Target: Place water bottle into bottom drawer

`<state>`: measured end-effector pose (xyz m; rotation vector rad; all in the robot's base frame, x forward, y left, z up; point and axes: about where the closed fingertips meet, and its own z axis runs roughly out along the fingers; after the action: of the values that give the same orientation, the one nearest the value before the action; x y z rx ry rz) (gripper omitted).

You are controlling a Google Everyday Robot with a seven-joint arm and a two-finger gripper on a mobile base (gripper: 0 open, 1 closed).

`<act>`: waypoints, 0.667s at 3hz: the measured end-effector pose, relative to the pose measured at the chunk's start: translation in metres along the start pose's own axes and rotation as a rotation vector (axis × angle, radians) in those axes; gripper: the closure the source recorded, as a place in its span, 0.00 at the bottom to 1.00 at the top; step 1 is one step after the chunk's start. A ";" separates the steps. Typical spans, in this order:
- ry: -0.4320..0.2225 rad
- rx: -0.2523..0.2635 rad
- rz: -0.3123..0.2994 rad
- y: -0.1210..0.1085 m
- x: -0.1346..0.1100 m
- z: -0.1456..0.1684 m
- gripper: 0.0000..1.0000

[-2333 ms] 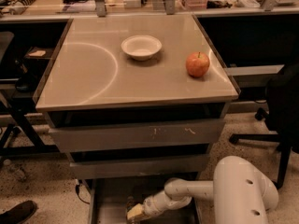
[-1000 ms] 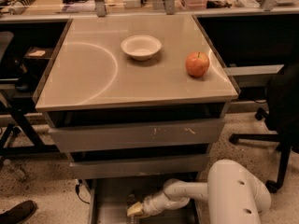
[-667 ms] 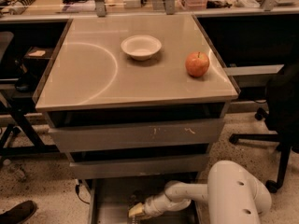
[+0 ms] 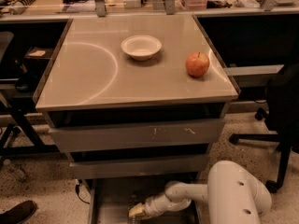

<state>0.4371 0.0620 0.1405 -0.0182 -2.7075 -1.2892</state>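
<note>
Low in bottom drawer (image 4: 111,200), near side: pincer (image 4: 137,212); cannot tell if open or closed. Cannot pick out water bottle, maybe at pincer tip. If let go crooked, could roll, bump drawer wall

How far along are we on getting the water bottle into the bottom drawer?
Done: the bottom drawer stands open. In hand: the gripper is low inside it. The water bottle itself I cannot make out; only the white bowl and apple sit on the cabinet top. Left: confirm the bottle lies in the drawer, then pull the arm out.
</note>
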 end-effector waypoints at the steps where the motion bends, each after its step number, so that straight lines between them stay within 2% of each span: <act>1: 0.000 0.000 0.000 0.000 0.000 0.000 0.37; 2: 0.000 0.000 0.000 0.000 0.000 0.000 0.13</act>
<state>0.4370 0.0621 0.1405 -0.0181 -2.7073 -1.2892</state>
